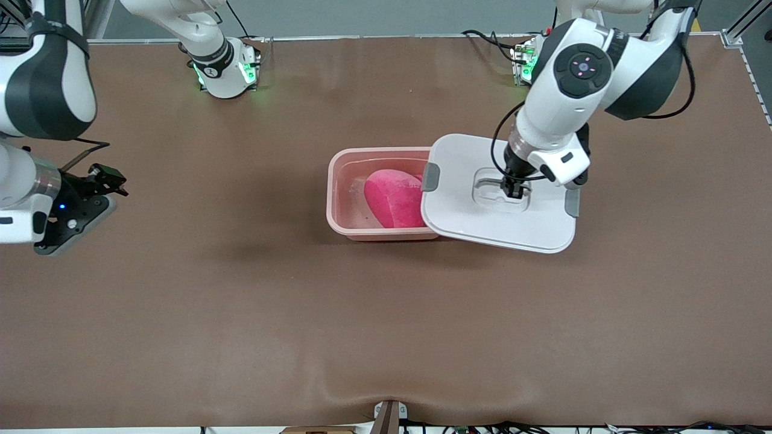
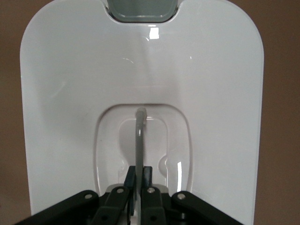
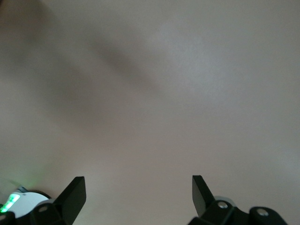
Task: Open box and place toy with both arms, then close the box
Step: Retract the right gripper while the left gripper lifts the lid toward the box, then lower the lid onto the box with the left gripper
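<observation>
While the right arm moves at its end of the tabletop (image 1: 241, 313), the left arm reaches down over the lid (image 1: 458, 217), and its gripper (image 1: 513, 191) sits in the recessed middle of that lid. In the left wrist view the two fingers (image 2: 129, 180) are pinched together on the thin grey handle (image 2: 139, 140), which stands up between them out of the recess.

The lid is white and flat, with a grey clip (image 1: 430, 177) at the edge toward the box and another (image 1: 572, 203) at the edge toward the left arm's end. It is skewed, covering only the part of the box (image 1: 347, 193) nearest the left arm's end, and most of it hangs out past the box rim over the tabletop. I cannot tell whether it rests on the rim or is held clear of it.

The box is pale pink and sits near the middle of the tabletop. The toy (image 1: 392, 198) lies inside it, hot pink, part of it hidden under the lid's edge.

The right gripper (image 3: 138, 194) hangs over bare tabletop, its fingers spread wide apart with nothing between them.
</observation>
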Robot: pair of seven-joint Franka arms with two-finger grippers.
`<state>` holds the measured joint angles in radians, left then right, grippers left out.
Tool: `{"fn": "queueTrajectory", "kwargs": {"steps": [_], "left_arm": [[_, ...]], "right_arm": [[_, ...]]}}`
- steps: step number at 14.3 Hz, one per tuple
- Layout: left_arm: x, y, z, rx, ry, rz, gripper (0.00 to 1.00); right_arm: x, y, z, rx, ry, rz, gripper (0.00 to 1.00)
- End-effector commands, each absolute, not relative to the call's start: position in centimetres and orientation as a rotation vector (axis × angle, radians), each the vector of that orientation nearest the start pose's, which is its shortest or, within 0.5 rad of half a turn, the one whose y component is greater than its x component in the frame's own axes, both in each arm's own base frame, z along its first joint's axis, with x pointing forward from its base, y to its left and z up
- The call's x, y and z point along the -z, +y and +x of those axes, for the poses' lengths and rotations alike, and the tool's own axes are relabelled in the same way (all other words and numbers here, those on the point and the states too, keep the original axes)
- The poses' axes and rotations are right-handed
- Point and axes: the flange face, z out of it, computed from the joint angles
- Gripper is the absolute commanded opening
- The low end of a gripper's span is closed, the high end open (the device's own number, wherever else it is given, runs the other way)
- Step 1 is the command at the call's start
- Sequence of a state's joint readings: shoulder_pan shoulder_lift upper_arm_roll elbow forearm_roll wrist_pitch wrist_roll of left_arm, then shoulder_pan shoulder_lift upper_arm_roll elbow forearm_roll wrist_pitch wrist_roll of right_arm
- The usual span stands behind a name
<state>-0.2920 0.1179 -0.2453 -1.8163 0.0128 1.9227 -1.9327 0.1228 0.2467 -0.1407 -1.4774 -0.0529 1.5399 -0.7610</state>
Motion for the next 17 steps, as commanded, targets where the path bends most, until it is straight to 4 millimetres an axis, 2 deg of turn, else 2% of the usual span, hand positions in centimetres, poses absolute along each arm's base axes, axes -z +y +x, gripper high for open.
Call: {"fn": "queueTrajectory", "kwargs": {"steps": [1,2,5,8,10,11,12,13,15,16,17], "left_arm": [[-46.6,-32.8,51.0,-0.057,-2.06,-2.404,0.0],[-46.2,-34.0,50.6,-0.055,-2.088,-2.391,0.0],[-45.5,-36.5,49.6,-0.05,-2.129,-2.369,0.0],[-44.8,-38.8,48.9,-0.062,-2.168,-2.332,0.0],[-44.2,-39.9,48.9,-0.062,-2.187,-2.314,0.0],[-44.1,-40.5,48.7,-0.066,-2.198,-2.303,0.0],[-44.0,-41.0,48.4,-0.068,-2.198,-2.303,0.0],[-44.1,-41.4,48.3,-0.07,-2.211,-2.301,0.0],[-43.6,-42.6,47.8,-0.078,-2.227,-2.293,0.0],[-43.2,-43.2,47.5,-0.07,-2.227,-2.291,0.0],[-43.3,-43.7,47.5,-0.058,-2.248,-2.277,0.0]], "right_arm": [[-52.7,-1.6,59.5,-0.298,-0.976,-2.94,1.0],[-52.8,-1.6,58.9,-0.29,-0.874,-2.979,1.0],[-52.6,0.4,57.9,-0.303,-0.584,-3.055,1.0],[-52.5,0.3,57.2,-0.32,-0.484,-3.072,1.0],[-52.7,-0.7,57.2,-0.312,-0.433,-3.045,1.0],[-52.9,-1.9,57.3,-0.297,-0.391,-3.031,1.0],[-53.5,-2.9,57.1,-0.28,-0.359,-3.024,1.0],[-55.0,-4.0,56.3,-0.251,-0.327,-3.018,1.0],[-56.2,-5.0,55.4,-0.243,-0.298,-3.016,1.0],[-56.4,-5.8,55.3,-0.237,-0.23,-3.023,1.0],[-56.5,-6.0,55.3,-0.242,-0.089,-3.038,1.0]]}}
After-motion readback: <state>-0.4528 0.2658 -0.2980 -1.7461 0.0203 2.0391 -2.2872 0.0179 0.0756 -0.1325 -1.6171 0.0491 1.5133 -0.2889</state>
